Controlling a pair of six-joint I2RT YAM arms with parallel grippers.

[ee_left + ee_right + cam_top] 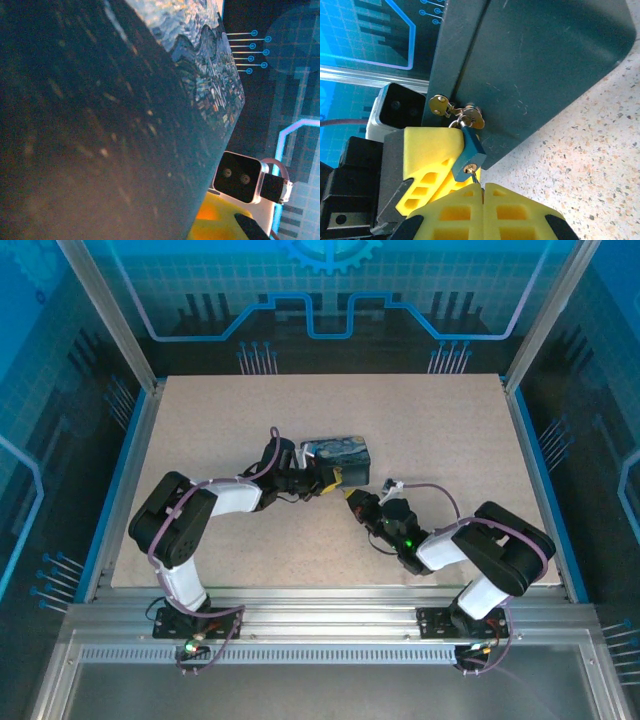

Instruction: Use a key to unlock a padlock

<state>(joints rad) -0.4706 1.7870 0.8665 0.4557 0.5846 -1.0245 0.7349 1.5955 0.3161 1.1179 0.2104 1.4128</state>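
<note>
Speckled beige table (440,440) inside a blue-lit enclosure, with a key in a padlock at its middle.
The padlock (470,150), small with a teal-blue body, hangs from a brass hasp on the dark side of a painted tin (340,452). The left gripper (322,480) sits at the padlock's 9 o'clock with its yellow fingers clamped on the body. The key (475,176), a tiny thin dark sliver, sits in the keyhole at the padlock's 6 o'clock end. The right gripper (482,192) has its jaws pressed together, pinching the key.
</note>
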